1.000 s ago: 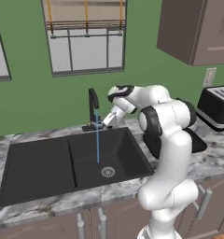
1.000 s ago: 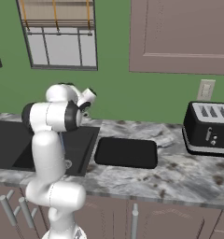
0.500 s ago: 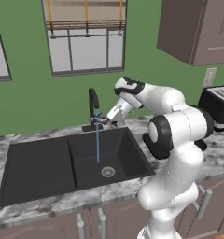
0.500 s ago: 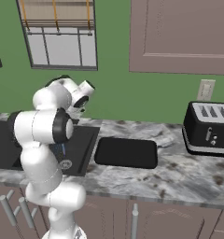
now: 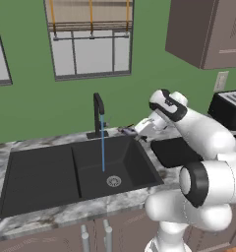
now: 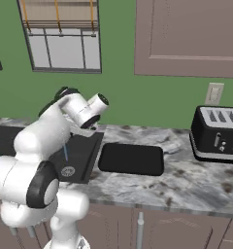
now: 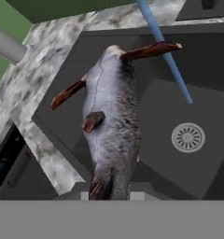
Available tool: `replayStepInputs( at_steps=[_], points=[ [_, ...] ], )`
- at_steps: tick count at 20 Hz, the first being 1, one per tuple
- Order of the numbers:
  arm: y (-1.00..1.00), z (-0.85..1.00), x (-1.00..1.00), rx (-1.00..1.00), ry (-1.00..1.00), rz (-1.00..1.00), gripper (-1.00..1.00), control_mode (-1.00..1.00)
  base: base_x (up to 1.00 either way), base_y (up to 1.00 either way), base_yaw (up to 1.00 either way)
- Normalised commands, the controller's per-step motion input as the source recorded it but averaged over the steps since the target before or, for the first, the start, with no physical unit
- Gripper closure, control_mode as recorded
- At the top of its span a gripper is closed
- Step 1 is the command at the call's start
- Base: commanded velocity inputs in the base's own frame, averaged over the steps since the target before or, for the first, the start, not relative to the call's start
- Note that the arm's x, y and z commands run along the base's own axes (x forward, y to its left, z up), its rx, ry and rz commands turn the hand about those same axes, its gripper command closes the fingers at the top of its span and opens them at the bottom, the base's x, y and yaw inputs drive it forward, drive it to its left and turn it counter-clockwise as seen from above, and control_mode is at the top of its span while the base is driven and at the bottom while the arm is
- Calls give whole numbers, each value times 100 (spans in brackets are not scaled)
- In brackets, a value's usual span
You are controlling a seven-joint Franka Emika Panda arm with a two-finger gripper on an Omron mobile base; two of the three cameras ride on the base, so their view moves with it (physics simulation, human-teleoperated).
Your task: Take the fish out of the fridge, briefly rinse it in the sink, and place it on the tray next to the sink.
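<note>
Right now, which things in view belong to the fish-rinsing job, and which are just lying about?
Job:
fish, held in the shut gripper
sink, tap running
tray, beside the sink

Lying about:
toaster
wall outlet
window

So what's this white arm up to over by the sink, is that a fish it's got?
Yes. The white arm's gripper is shut on a small grey fish and holds it over the right rear corner of the black sink, beside the thin stream of water running from the tap. The fish is not under the stream right now. The black tray on the counter to the right of the sink has nothing on it yet, so the fish seems headed there next.
</note>
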Motion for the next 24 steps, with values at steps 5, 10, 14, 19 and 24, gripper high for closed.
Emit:
replayStepInputs(
  at_steps=[5,10,14,19,24],
  points=[
    [-45,69,-75,-32,8,-42,100,-100,0,0,0],
    [-29,19,-43,-47,6,-54,100,-100,0,0,0],
    [-15,-3,-11,-35,0,-46,100,-100,0,0,0],
    [-21,-20,1,-5,0,-12,100,-100,0,0,0],
    [-67,0,19,-11,0,-49,100,-100,0,0,0]
  ],
)
